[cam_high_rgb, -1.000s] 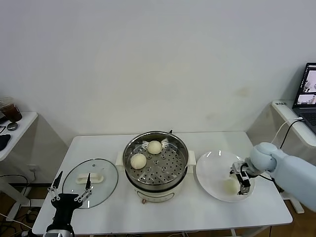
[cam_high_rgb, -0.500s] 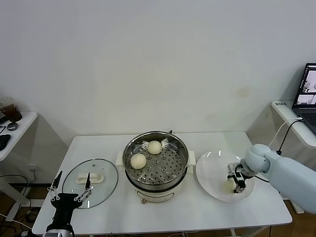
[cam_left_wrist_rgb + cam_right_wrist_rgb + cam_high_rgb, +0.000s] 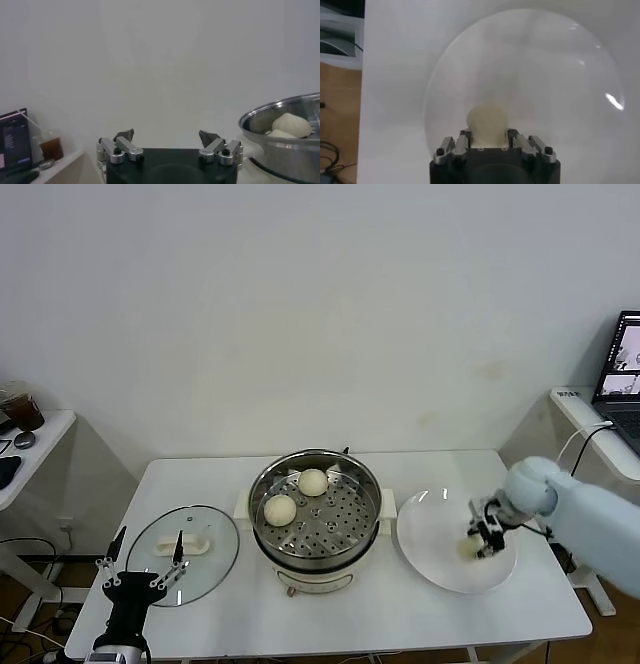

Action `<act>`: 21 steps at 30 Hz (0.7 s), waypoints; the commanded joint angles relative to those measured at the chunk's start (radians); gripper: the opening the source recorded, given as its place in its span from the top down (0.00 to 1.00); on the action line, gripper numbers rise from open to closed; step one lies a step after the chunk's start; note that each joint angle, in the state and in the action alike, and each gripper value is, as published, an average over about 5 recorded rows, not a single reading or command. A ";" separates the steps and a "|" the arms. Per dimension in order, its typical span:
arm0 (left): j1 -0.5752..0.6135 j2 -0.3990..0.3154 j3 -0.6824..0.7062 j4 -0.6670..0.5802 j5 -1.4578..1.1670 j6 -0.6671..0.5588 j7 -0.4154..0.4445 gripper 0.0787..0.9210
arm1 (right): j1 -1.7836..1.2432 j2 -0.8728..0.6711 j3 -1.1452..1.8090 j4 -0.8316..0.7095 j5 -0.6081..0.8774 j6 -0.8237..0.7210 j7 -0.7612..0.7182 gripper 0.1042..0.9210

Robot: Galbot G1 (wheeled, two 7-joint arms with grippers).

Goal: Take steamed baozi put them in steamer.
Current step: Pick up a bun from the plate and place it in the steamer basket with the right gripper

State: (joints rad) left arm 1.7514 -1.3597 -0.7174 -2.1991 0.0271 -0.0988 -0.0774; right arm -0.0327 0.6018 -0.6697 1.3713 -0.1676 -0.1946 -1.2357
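Smooth round baozi (image 3: 487, 120) (between fingers (image 3: 462, 142))

2 baozi (image 3: 281, 509) in steamer (image 3: 316, 519), 1 (image 3: 468, 550) outside.

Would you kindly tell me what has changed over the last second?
The right gripper has shifted a little farther back over the white plate, and its fingers now sit on either side of the baozi on the plate. The left gripper stays parked beside the glass lid, and the two baozi in the steamer are unmoved.
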 commanded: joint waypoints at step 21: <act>-0.011 0.009 -0.018 0.000 -0.012 0.001 0.003 0.12 | 0.576 0.477 -0.413 0.070 0.352 0.407 -0.001 0.55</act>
State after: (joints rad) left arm 1.7401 -1.3504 -0.7388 -2.2009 0.0150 -0.0976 -0.0748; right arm 0.4431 0.9467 -0.9703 1.4074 0.1182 0.1063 -1.2440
